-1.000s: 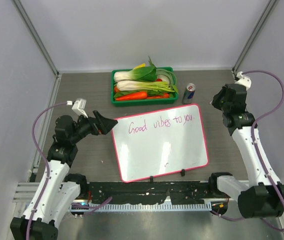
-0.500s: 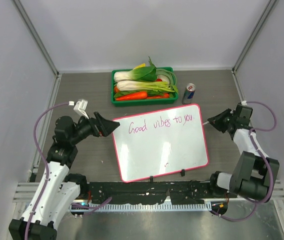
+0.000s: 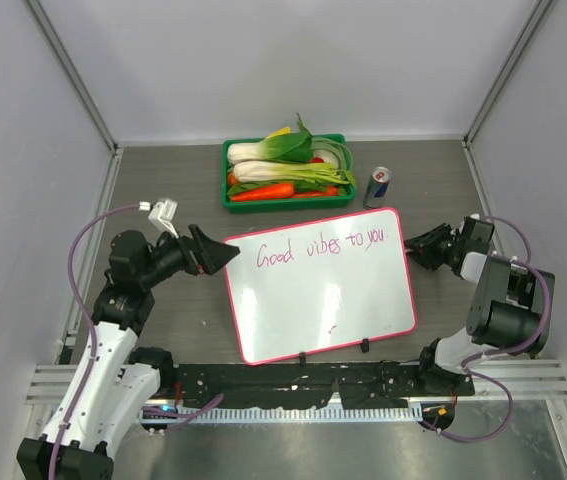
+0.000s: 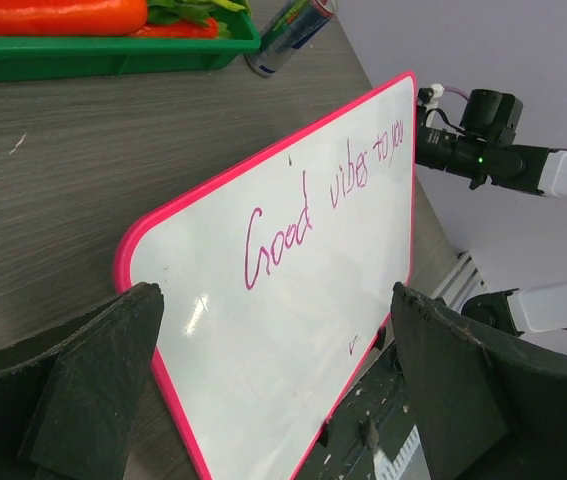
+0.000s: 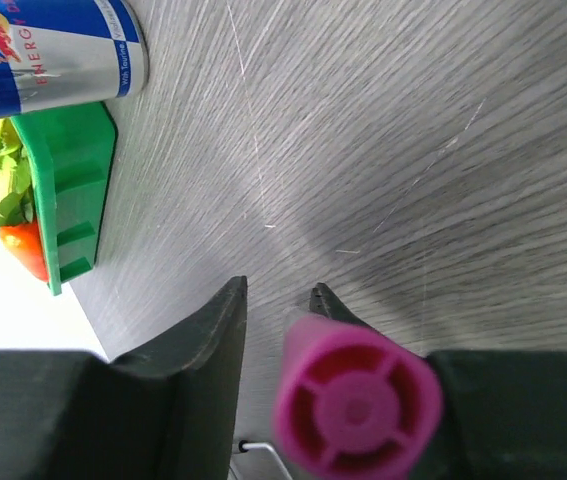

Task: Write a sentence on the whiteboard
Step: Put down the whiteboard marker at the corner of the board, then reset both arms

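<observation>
The left gripper (image 3: 218, 250) stands at the left edge of the whiteboard (image 3: 313, 310). Its jaws are spread fully and hold nothing. In the left wrist view the board's rounded pink corner sits between the two black fingers (image 4: 93, 380), but I cannot tell whether they touch the frame.

The whiteboard stands propped at a tilt on the table (image 3: 163, 180), in the middle and in front of both arm bases. Its long side runs from left to right, a little turned. Behind it are a green tray (image 3: 283, 203) of vegetables and a drink can (image 3: 378, 186). The sentence (image 3: 321, 247), "Good vibes to you", runs in one magenta line along the far part of the board and ends near the far right corner. To my judgement the writing is complete.

The right gripper (image 3: 415, 246) is low over the bare table, just beside the right edge of the board and level with the end of the line. It carries a magenta marker (image 5: 356, 405) between its jaws. The jaws stand partly apart, and a gap shows between one finger (image 5: 203, 345) and the marker, so I cannot tell if the marker is gripped or already loose.

So the board and the sentence lie to the left of the marker, and the right arm is the nearer one to the last word. The marker is off the board, which probably suits setting it down there.
</observation>
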`<state>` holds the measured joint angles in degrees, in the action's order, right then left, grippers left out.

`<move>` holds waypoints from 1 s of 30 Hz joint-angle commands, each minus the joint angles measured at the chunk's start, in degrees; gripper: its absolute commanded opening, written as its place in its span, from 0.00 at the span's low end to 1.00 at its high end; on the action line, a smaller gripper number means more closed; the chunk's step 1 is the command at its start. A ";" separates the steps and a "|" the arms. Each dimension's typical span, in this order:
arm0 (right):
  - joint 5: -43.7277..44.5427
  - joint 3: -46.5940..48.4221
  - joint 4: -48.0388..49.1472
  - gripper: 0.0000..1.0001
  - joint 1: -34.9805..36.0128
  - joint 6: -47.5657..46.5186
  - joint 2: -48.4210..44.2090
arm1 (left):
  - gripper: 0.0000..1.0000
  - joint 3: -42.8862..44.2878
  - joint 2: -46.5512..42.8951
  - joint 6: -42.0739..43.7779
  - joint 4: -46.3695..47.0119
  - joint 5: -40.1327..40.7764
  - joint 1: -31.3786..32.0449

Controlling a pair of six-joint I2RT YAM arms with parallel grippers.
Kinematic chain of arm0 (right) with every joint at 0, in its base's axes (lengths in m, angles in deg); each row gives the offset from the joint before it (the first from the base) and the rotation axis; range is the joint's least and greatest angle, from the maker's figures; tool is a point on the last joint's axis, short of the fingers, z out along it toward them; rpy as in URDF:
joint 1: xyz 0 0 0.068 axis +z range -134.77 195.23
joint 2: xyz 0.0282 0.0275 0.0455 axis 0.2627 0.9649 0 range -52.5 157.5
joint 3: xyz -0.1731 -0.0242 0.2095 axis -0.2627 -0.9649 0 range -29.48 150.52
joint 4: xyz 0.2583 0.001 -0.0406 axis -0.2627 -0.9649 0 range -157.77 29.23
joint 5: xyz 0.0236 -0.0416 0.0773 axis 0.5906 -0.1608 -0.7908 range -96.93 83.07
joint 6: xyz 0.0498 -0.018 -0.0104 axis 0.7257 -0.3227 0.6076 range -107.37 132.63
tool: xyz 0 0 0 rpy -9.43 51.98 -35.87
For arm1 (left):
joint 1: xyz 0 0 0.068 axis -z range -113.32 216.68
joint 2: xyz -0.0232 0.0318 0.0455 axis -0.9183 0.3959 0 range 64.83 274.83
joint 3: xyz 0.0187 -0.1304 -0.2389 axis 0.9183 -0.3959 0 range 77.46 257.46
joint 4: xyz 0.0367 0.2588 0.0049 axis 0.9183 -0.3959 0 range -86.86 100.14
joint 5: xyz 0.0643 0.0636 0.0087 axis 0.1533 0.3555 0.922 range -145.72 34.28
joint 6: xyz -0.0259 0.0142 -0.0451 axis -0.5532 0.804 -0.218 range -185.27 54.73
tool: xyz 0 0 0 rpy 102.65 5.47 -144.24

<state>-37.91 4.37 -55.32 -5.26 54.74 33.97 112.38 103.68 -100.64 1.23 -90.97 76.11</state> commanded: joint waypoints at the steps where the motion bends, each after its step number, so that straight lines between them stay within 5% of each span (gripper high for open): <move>1: -1.36 0.26 3.69 0.40 -0.43 1.05 0.71 | 1.00 3.14 -0.35 1.10 -1.02 -1.14 0.24; 3: -0.66 0.69 2.73 0.45 -0.43 0.87 0.71 | 1.00 3.05 -0.44 0.92 -0.94 -0.71 0.24; 7: 1.54 1.05 1.05 0.80 -0.43 -0.01 -1.13 | 1.00 2.44 0.08 -0.30 0.46 -0.35 0.24; 17: 3.56 1.84 -1.06 0.81 -0.43 -1.33 -4.21 | 1.00 -0.29 3.25 -8.66 12.07 -3.43 0.24; 30: 4.44 2.89 -2.73 0.81 -0.34 -2.91 -11.41 | 1.00 -0.02 4.31 -9.89 10.76 1.31 0.24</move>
<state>-34.35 4.89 -57.89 -5.52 53.41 26.50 111.92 108.20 -110.06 10.39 -91.62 76.11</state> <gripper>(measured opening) 0.807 0.994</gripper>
